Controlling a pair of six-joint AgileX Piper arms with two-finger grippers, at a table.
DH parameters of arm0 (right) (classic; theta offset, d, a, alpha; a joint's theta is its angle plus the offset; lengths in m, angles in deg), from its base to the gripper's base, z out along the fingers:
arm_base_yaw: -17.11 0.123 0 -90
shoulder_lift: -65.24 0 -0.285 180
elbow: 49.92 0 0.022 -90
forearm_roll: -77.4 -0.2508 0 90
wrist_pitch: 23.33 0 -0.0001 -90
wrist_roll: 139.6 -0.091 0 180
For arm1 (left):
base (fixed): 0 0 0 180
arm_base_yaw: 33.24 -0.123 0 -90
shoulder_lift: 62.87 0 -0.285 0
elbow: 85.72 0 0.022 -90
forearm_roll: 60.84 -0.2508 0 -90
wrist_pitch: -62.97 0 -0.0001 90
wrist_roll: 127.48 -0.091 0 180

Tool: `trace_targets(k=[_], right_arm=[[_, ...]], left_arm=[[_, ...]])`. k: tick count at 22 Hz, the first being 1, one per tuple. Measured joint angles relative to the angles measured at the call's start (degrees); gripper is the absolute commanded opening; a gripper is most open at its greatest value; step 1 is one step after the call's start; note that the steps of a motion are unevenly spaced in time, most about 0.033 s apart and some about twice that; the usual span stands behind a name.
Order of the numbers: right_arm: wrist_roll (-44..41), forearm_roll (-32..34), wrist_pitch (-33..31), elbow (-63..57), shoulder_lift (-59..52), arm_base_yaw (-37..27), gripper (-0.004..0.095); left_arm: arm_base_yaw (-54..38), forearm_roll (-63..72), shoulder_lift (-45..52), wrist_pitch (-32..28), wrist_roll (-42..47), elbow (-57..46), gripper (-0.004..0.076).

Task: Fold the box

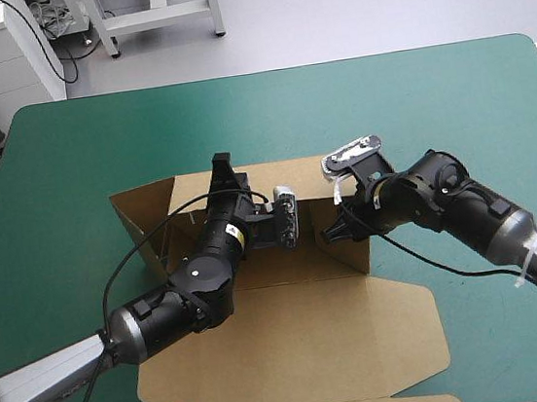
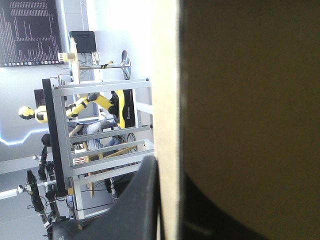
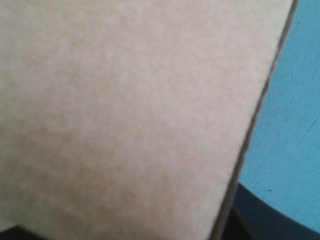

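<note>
The brown box (image 1: 295, 340) lies mid-table with its lid flat toward the near edge, its back wall (image 1: 295, 173) raised and a side flap (image 1: 141, 202) angled out at the left. My left gripper (image 1: 222, 167) is at the top edge of the back wall. In the left wrist view the box's board (image 2: 240, 100) stands edge-on in my left gripper (image 2: 169, 167), one black finger (image 2: 142, 200) on each side, shut on it. My right gripper (image 1: 336, 230) is at the box's right wall. There the board (image 3: 125, 110) fills the right wrist view, my right gripper (image 3: 225, 210) closing on it.
Teal-green cover (image 1: 492, 105) lies bare to the right of the box and beyond it up to the far edge. The same cover (image 3: 290, 125) shows past the board's edge in the right wrist view. The lid reaches almost to the table's near edge.
</note>
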Motion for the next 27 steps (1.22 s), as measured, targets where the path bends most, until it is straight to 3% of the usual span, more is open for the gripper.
trace_targets(k=[6,18,27], right_arm=[[-0.2,-1.3,7.2,-5.0,-1.7,0.6,0.0375],[0.2,-0.9,4.2,-5.7,-6.2,4.0,0.0405],[0.0,1.1,6.4,-5.7,-8.9,4.1,0.0437]], left_arm=[[0.0,-0.4,-0.1,0.0,0.1,-0.1,-0.0008],[-0.5,-0.4,-0.1,-0.1,1.1,-0.2,-0.0008],[-0.5,-0.4,-0.1,-0.6,1.3,-0.2,-0.0008]])
